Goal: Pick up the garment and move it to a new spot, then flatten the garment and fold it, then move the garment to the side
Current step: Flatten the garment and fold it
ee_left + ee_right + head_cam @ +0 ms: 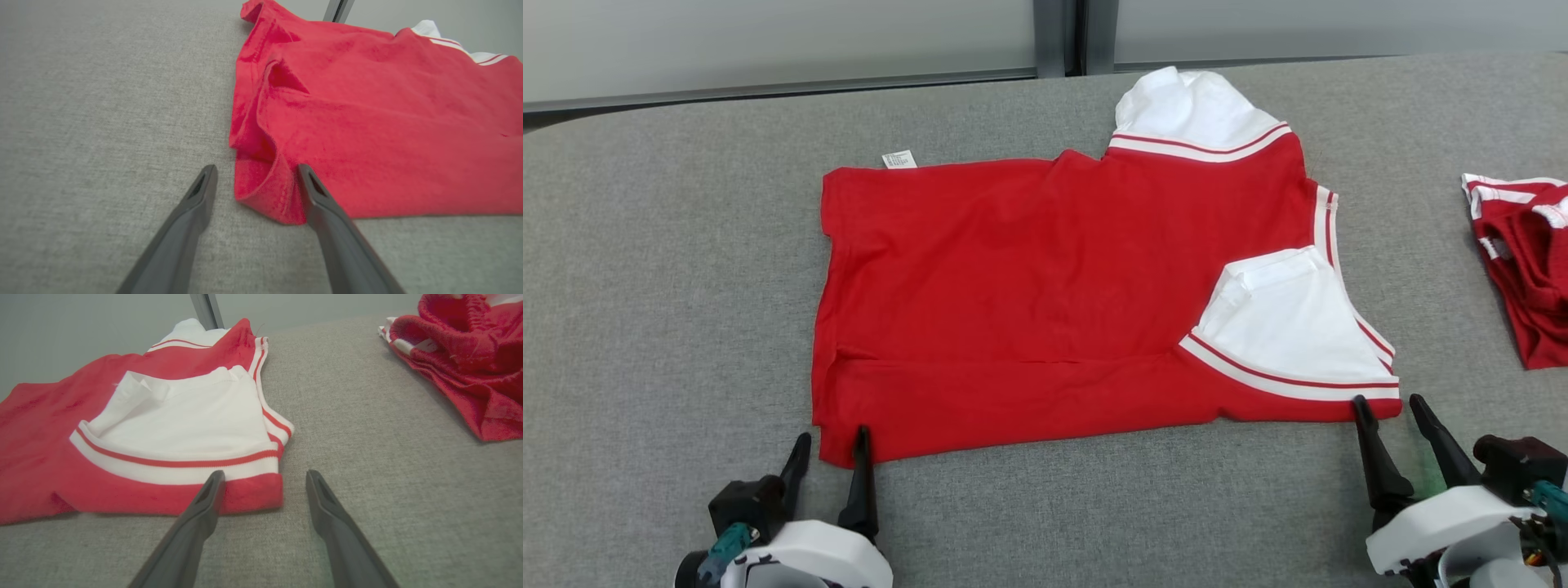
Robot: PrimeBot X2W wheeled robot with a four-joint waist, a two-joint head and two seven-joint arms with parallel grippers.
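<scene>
Two sets of fingers are hanging spread wide, gripping nothing. The left fingers point(859, 478) point(327, 212) are straddling the near left corner of the red garment point(1029, 302) point(388, 122) point(36, 428). The right fingers point(1372, 457) point(196, 514) are resting at its near right corner, one tip against the hem, the other over bare grey bench point(686, 245). The garment is lying mid-bench, its near edge folded over and one white sleeve point(1286, 327) point(184, 416) lying on top. Another red garment point(1527, 269) point(470, 355) is sitting bunched well apart at the right.

Bare grey surface point(670, 269) at frame left and along the lower edge; red garment point(1029, 302) occupies the centre; a second crumpled garment point(1527, 269) blocks the right edge.
</scene>
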